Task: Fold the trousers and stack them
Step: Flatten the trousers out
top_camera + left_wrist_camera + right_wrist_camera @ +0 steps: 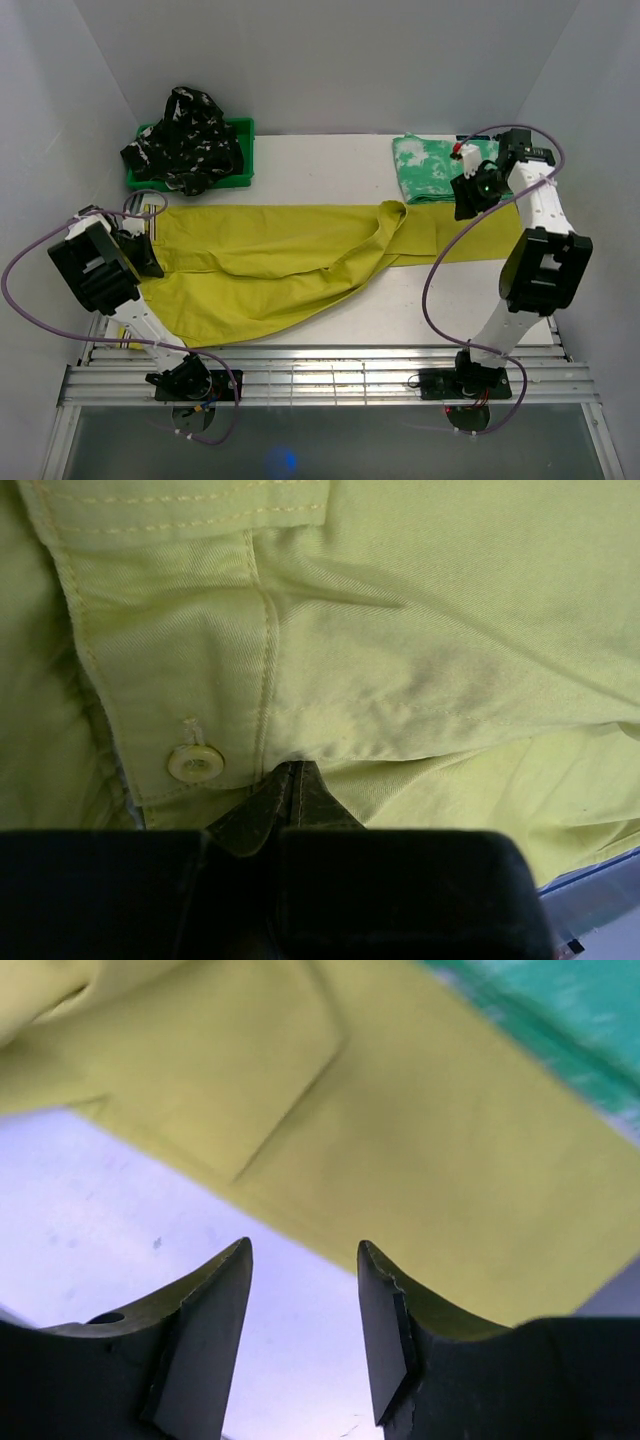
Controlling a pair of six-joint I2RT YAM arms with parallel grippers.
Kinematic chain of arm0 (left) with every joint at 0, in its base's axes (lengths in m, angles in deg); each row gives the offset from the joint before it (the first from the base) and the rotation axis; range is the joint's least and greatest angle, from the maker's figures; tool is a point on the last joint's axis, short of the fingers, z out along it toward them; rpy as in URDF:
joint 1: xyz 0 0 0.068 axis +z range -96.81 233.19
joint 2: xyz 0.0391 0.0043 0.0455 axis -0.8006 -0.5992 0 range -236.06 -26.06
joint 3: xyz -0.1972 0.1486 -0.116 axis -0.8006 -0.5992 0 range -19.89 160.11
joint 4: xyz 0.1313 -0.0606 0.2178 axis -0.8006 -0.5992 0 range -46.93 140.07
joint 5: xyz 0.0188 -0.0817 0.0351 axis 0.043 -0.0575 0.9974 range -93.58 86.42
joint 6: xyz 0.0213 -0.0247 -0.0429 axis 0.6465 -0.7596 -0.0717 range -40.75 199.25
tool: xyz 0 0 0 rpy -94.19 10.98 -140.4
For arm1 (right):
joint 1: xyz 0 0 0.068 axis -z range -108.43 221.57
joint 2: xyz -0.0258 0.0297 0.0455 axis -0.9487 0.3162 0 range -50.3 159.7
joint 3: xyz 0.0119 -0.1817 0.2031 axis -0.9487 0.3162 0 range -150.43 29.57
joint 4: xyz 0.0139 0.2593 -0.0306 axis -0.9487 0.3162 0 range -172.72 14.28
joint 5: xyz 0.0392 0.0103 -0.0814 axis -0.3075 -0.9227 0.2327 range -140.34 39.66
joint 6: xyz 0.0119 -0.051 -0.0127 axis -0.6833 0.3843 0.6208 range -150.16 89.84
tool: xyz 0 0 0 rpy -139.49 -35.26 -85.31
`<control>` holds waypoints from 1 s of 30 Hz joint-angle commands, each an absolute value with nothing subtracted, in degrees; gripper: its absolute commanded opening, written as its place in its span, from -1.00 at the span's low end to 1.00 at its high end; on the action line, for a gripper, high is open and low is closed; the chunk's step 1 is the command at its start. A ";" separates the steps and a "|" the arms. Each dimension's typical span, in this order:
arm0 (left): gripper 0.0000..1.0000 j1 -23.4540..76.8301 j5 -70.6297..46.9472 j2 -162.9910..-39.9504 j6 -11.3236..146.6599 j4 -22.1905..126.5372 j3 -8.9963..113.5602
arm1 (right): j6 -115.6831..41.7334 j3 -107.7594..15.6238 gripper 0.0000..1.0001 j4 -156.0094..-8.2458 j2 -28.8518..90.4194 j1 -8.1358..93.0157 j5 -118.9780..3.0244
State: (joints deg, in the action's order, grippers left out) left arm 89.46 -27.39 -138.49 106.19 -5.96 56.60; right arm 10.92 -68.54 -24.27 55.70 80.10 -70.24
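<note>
Top external view: mustard-yellow trousers [270, 265] lie stretched across the middle of the white table [450, 300], waistband at left, legs running right. The left gripper [290, 785] pinches the waistband just beside a pale button [195, 763]; the right gripper [305, 1260] hangs spread above a leg near its end. A green-and-white pair [430, 168] lies folded at far right; a black patterned pair [185, 140] is heaped on a green bin [246, 150].

Left arm [100, 268], at the left of the top view, bent low; left gripper [290, 792] pinched on the mustard-yellow trousers [420, 630]. Right arm [542, 255], at right, reaching up-frame; right gripper [303, 1290], jaws parted.
</note>
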 commanded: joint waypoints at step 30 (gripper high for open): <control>-0.52 89.66 -28.98 -139.71 103.59 -4.25 57.72 | 29.16 -39.43 0.24 -45.90 54.29 55.66 -62.55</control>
